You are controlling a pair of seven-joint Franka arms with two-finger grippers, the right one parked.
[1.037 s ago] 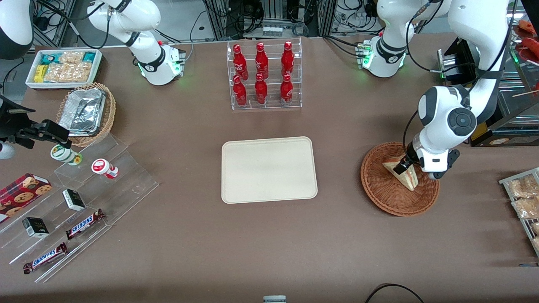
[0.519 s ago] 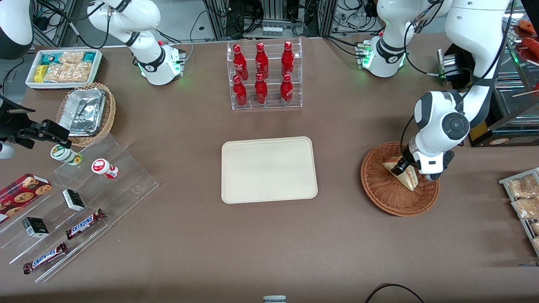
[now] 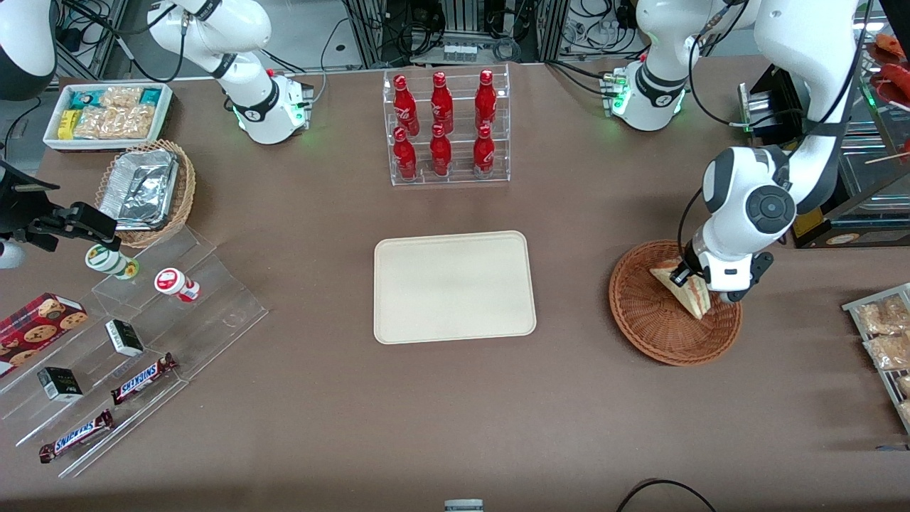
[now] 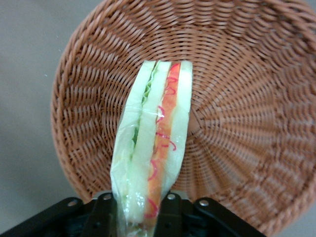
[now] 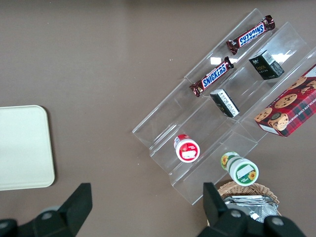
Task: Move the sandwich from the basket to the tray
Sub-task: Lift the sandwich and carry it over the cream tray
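- 1 sandwich [image 4: 153,143] is all I have in the gripper [image 3: 688,283], and I see the two fingers closed tight on its thick end, the plastic wrap bunched between them.
- I judge it was clamped by that end so the pointed end hangs free and the cut face stays exposed; in the wrist view the wedge points away from the fingers over the basket [image 4: 247,98].
- In the front view the sandwich sits over the part of the basket's bowl farther from the camera, under the working arm's wrist; I read it as lifted or tilted off the weave, though I cannot tell whether the tip touches.
- The basket lies toward the working arm's end of the table [image 3: 455,412], well apart from the tray [image 3: 398,313], which sits in the middle, nearer the camera than the rack of red bottles [image 3: 444,128].
- My guess is the tray sits flat and central so the arm can carry the wedge sideways and set it down with room to spare.
- The sandwich looks like pale bread in 3 slices, green filling in 1 seam and orange-red filling in the other, under clear film printed with red squiggles.
- I expect the soft bread to squash if I squeeze harder.
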